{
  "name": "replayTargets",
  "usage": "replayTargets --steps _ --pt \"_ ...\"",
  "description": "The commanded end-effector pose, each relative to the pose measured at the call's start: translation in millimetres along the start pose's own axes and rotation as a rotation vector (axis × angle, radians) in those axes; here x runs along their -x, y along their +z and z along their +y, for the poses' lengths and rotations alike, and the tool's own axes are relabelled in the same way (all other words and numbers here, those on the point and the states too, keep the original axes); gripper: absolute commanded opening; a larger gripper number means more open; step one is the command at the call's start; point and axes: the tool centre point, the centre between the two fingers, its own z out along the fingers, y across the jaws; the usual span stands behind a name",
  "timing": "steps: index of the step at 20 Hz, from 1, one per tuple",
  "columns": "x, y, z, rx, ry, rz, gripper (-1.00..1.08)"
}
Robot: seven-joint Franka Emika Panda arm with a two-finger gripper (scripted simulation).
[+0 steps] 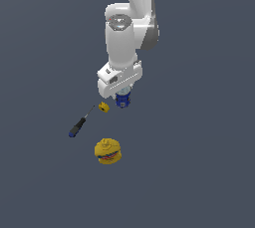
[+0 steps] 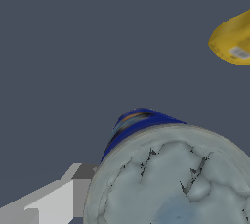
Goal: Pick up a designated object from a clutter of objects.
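The blue can (image 1: 122, 99) with a pale grey-white round top stands right under my gripper (image 1: 123, 96) in the exterior view, its upper part hidden by the hand. In the wrist view the can (image 2: 171, 179) fills the near corner, its blue side and cracked-looking top very close. One grey-white finger (image 2: 53, 201) lies against the can's side; the other finger is out of view. The jaws look closed on the can. I cannot tell whether the can is off the floor.
A tiny yellow block (image 1: 103, 106) lies just to the exterior view's left of the can. A thin screwdriver with a dark blue handle (image 1: 79, 124) lies further left. A yellow burger-shaped lump (image 1: 108, 151) sits nearer the camera. A yellow thing (image 2: 233, 39) shows in the wrist view.
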Motion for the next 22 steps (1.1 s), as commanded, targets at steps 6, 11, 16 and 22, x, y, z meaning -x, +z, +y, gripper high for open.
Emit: replayTargets --steps 6,11,16,22 --pt "-24.2 -69.4 -13.0 0.003 0.000 0.002 -1.00" --pt "-41.5 -116.0 -22.2 0.002 -0.001 0.002 -1.00" --pt "-59.1 -161.9 -30.5 0.000 -0.002 0.003 -1.00" --pt "-75.7 -202.8 -37.1 -0.001 -0.002 0.004 -1.00"
